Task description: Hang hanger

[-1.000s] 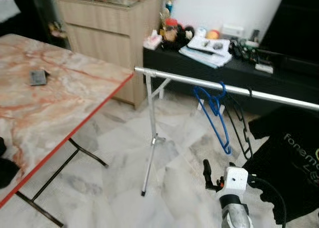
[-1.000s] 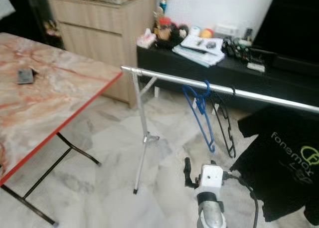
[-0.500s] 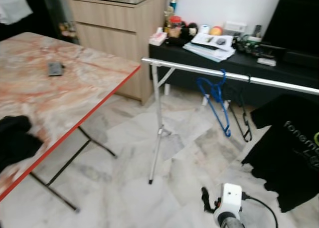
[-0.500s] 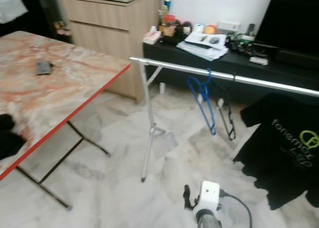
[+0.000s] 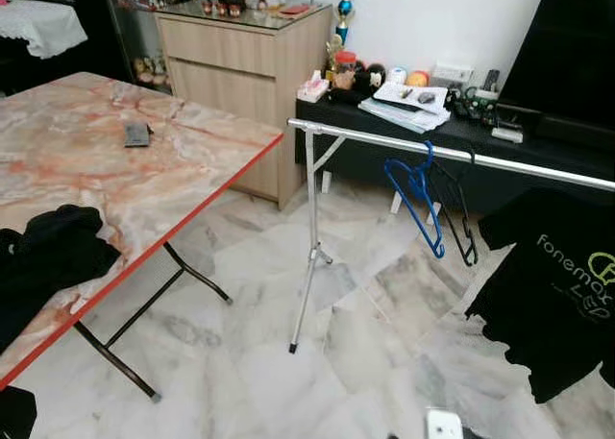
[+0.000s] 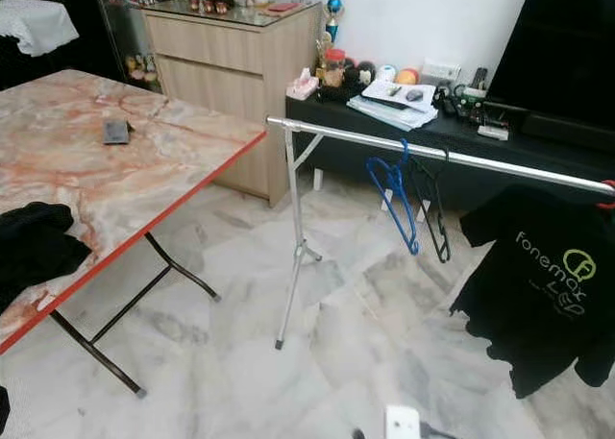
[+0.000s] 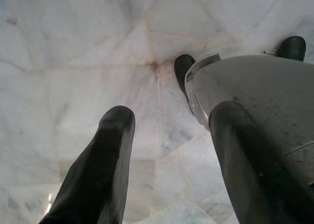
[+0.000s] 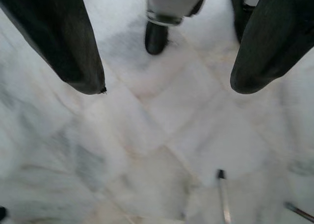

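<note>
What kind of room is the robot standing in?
Probably a home living room: a marble-top table, a wooden cabinet, and a clothes rail with hangers on a tiled floor.

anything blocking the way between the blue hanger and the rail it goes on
Nothing visible does: the blue hanger is already hooked over the rail, beside a black hanger. Both claws hang open over bare floor.

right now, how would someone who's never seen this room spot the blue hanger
Find the silver clothes rail that runs in front of the low black cabinet. Two bare hangers dangle from it side by side, to the left of the black T-shirt. The blue hanger is the left of the pair; its neighbour is a black hanger.
</note>
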